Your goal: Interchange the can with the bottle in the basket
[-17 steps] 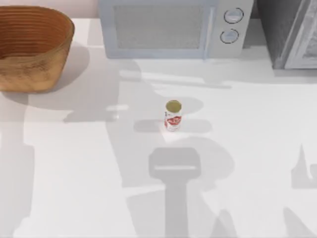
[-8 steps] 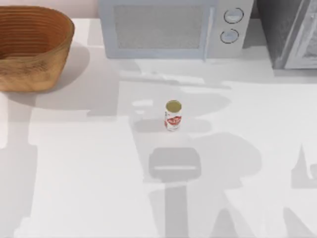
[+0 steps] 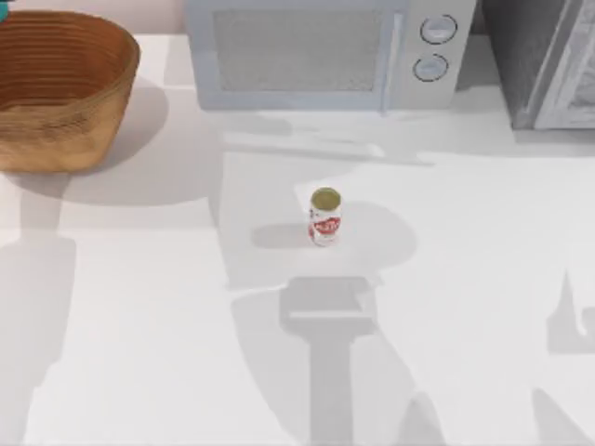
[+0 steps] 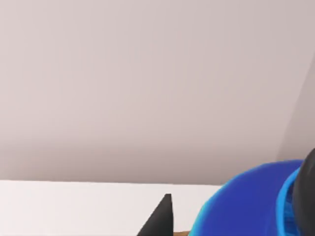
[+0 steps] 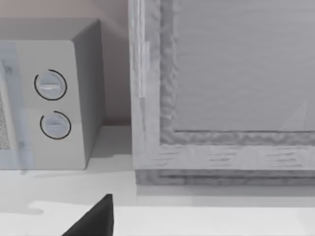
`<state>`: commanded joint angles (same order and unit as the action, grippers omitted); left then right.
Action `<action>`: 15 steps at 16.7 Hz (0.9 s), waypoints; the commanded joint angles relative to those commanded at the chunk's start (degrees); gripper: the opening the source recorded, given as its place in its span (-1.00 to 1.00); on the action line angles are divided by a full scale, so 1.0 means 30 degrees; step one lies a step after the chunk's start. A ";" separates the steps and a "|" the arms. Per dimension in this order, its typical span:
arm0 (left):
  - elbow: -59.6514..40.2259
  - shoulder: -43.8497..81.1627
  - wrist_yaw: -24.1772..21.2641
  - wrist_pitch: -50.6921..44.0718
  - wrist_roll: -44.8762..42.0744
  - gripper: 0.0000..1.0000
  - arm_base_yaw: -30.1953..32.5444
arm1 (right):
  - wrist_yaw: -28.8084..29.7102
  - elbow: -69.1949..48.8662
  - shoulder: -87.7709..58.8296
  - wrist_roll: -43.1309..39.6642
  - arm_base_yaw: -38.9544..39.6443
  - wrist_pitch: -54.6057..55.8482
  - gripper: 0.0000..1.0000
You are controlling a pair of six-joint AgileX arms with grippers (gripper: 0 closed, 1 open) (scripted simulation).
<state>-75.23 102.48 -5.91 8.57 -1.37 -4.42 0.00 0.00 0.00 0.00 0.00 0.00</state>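
You see the can (image 3: 324, 216) standing upright near the middle of the worktop (image 3: 139, 325), well apart from everything else, its dull gold top facing up. The basket (image 3: 65, 93) sits at the worktop's back left corner, and just past its far left rim a small sliver of teal shows at the very corner of the top view. In the left wrist view the bottle (image 4: 251, 204) looms large and close, blue with a lighter blue ring, with one dark fingertip (image 4: 160, 220) of the left pincer just beside it; you cannot tell whether that pincer is pinching the bottle. A microwave (image 3: 325, 51) stands along the back edge, and a grey cabinet (image 3: 544, 60) at the back right corner. The right wrist view faces the microwave's dials (image 5: 51, 105) and the cabinet front, with one dark fingertip (image 5: 96, 221) of the right pincer; its spread cannot be told.
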 joint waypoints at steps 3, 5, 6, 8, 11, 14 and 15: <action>0.0000 0.0000 0.0000 0.0000 0.0000 -1.00 0.0000 | 0.0000 0.0000 0.0000 0.0000 0.0000 0.0000 1.00; 0.0000 0.0000 0.0000 0.0000 0.0000 -0.70 0.0000 | 0.0000 0.0000 0.0000 0.0000 0.0000 0.0000 1.00; 0.0000 0.0000 0.0000 0.0000 0.0000 -0.55 0.0000 | 0.0000 0.0000 0.0000 0.0000 0.0000 0.0000 1.00; 0.0000 0.0000 0.0000 0.0000 0.0000 -0.25 0.0000 | 0.0000 0.0000 0.0000 0.0000 0.0000 0.0000 1.00; 0.0000 0.0000 0.0000 0.0000 0.0000 0.21 0.0000 | 0.0000 0.0000 0.0000 0.0000 0.0000 0.0000 1.00; 0.0000 0.0000 0.0000 0.0000 0.0000 0.66 0.0000 | 0.0000 0.0000 0.0000 0.0000 0.0000 0.0000 1.00; 0.0000 0.0000 0.0000 0.0000 0.0000 0.81 0.0000 | 0.0000 0.0000 0.0000 0.0000 0.0000 0.0000 1.00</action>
<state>-75.23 102.48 -5.91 8.57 -1.37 -4.42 0.00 0.00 0.00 0.00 0.00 0.00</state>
